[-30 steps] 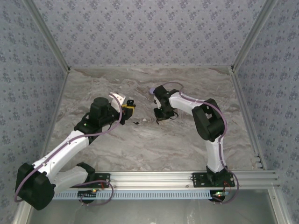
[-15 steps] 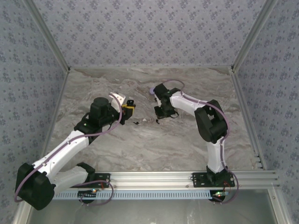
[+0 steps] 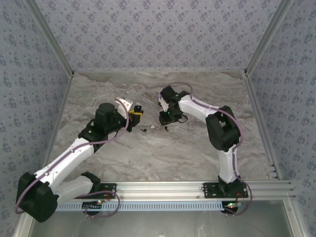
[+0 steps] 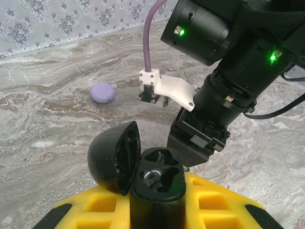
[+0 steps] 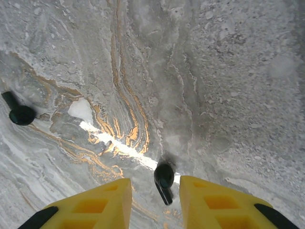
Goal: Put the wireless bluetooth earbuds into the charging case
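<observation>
The charging case (image 4: 157,179) is black, not lilac. It stands upright with its lid (image 4: 112,157) swung open, and my left gripper (image 4: 157,212) is shut on its body between yellow pads. Both of its wells look empty. The earbuds are black with short stems. One earbud (image 5: 163,180) lies on the marble between the spread yellow fingers of my open right gripper (image 5: 154,191), touching neither. The other earbud (image 5: 19,113) lies apart to the left. From above, my left gripper (image 3: 137,112) and right gripper (image 3: 164,120) face each other mid-table.
A small round lilac puck (image 4: 102,92) rests on the marble table (image 3: 148,153) behind the right arm, partly hidden from above. Patterned walls enclose the table on three sides, and an aluminium rail (image 3: 163,187) runs along the near edge.
My right gripper has opened from shut, and its wrist has shifted a little left and back. The left arm with the case has stayed put.
</observation>
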You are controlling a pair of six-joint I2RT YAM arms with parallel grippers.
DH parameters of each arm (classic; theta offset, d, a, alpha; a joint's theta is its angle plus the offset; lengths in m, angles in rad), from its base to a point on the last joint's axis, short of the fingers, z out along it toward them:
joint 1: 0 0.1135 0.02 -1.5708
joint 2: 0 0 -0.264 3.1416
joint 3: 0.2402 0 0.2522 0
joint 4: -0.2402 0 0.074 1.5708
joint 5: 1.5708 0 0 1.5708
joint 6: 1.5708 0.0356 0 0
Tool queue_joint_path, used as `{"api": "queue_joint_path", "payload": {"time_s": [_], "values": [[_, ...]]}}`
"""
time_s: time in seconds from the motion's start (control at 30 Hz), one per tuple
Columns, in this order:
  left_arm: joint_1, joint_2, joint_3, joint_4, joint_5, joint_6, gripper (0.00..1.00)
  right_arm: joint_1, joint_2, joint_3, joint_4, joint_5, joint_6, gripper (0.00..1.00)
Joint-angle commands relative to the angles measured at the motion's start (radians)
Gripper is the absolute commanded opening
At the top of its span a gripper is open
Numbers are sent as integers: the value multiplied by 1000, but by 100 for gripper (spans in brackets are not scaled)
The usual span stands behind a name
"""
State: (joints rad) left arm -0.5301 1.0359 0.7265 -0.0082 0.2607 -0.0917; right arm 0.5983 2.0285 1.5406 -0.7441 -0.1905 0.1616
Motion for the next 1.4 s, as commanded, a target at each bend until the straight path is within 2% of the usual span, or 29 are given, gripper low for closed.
{"api": "queue_joint_path", "payload": {"time_s": [0.0,0.93,1.37], "values": [[-2,-11,44,0,-2,1,22,6,36,31,-55,-10,-30,34],[-2,-10,44,-8,-5,-3,22,20,128,75,-103,3,-45,29],[-1,-15,40,-10,-6,-1,22,27,142,73,-118,47,-30,25]]}}
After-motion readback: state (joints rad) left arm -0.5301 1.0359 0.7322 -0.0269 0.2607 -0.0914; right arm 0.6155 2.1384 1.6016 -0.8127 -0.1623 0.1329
